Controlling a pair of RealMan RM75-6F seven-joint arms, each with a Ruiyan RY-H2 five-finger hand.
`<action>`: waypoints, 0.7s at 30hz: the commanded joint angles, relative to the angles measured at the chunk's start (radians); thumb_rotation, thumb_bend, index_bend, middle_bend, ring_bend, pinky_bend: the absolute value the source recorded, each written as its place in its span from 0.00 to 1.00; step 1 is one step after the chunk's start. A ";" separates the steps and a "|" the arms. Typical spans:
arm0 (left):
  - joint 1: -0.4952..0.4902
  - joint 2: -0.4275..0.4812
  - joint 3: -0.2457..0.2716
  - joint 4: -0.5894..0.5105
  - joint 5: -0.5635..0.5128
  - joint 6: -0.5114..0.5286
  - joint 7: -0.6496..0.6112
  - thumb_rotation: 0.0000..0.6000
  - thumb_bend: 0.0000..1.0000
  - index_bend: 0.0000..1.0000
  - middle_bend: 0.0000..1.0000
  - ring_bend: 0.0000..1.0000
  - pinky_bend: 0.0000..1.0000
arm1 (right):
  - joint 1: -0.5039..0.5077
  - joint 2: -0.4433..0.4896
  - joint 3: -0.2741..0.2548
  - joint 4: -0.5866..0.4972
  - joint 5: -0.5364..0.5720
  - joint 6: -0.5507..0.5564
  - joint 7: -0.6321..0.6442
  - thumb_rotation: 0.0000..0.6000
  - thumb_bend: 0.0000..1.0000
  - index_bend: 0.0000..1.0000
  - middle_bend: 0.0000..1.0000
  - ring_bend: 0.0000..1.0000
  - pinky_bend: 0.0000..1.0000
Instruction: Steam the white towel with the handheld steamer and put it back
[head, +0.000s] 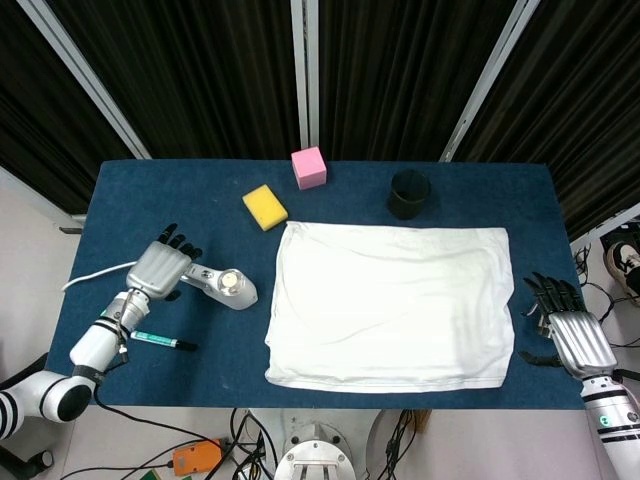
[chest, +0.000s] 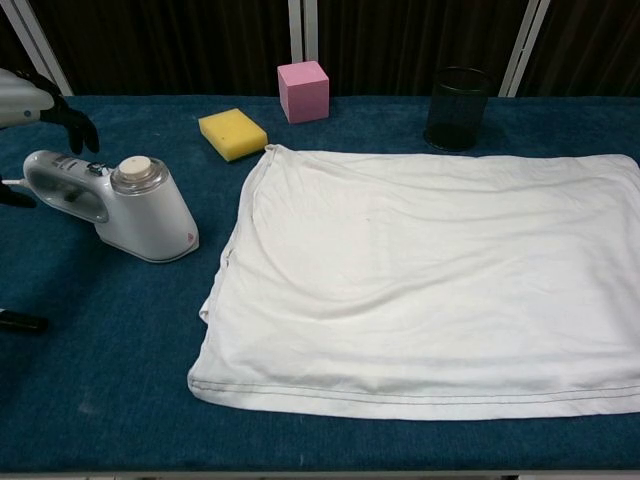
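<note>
Left hand (head: 160, 268) positioned over the handle end of the steamer (head: 212, 283).

The steamer lies on the desk (head: 150, 200), left of the towel (head: 392, 305) and apart from it. Its long axis runs from the handle at upper left to the head at lower right, toward the towel. The left hand hovers over the handle, fingers spread, grasping nothing. The right hand (head: 566, 331) is released at the far right edge, well apart from the steamer. The left hand is nearer and likely takes the grasp.
</note>
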 joint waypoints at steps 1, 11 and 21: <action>-0.038 -0.008 0.019 -0.005 -0.054 -0.030 0.058 1.00 0.12 0.27 0.32 0.20 0.03 | 0.012 -0.002 0.000 0.001 0.005 -0.017 -0.010 1.00 0.10 0.00 0.01 0.00 0.00; -0.101 -0.030 0.050 -0.002 -0.155 -0.042 0.121 1.00 0.12 0.33 0.40 0.25 0.03 | 0.023 -0.014 -0.001 0.020 0.016 -0.039 0.008 1.00 0.10 0.00 0.01 0.00 0.00; -0.152 -0.043 0.078 -0.001 -0.223 -0.044 0.153 1.00 0.12 0.41 0.46 0.32 0.03 | 0.034 -0.020 -0.001 0.035 0.019 -0.053 0.014 1.00 0.09 0.00 0.01 0.00 0.00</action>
